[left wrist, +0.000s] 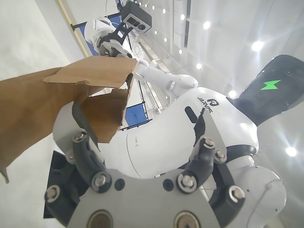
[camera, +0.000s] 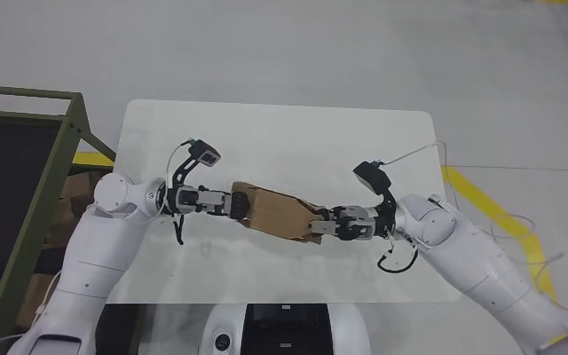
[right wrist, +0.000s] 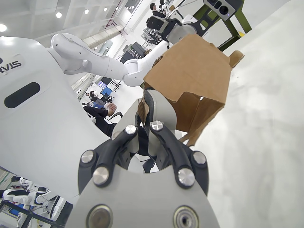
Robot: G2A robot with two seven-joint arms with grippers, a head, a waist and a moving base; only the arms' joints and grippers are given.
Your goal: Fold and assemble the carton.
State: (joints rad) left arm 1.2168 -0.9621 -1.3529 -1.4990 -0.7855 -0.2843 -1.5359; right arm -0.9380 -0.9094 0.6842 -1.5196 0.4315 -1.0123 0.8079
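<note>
Carton (camera: 275, 213) of brown cardboard, partly opened into a sleeve, is between the two arms over the near middle of the white counter (camera: 293, 133); I cannot tell whether it touches the surface. The right gripper (right wrist: 144, 110) is clamped on a flap at one end. At the other end, the left gripper (left wrist: 139, 113) is spread wide, one finger (left wrist: 82, 119) against a flap.

Colours on record, carton table
Carton (camera: 275, 213) plain brown cardboard, unprinted; table (camera: 293, 133) white; left gripper (left wrist: 139, 112) and right gripper (right wrist: 144, 105) silver-grey plates, black links; rack frame (camera: 53, 151) olive green; floor tape (camera: 484, 200) yellow.
</note>
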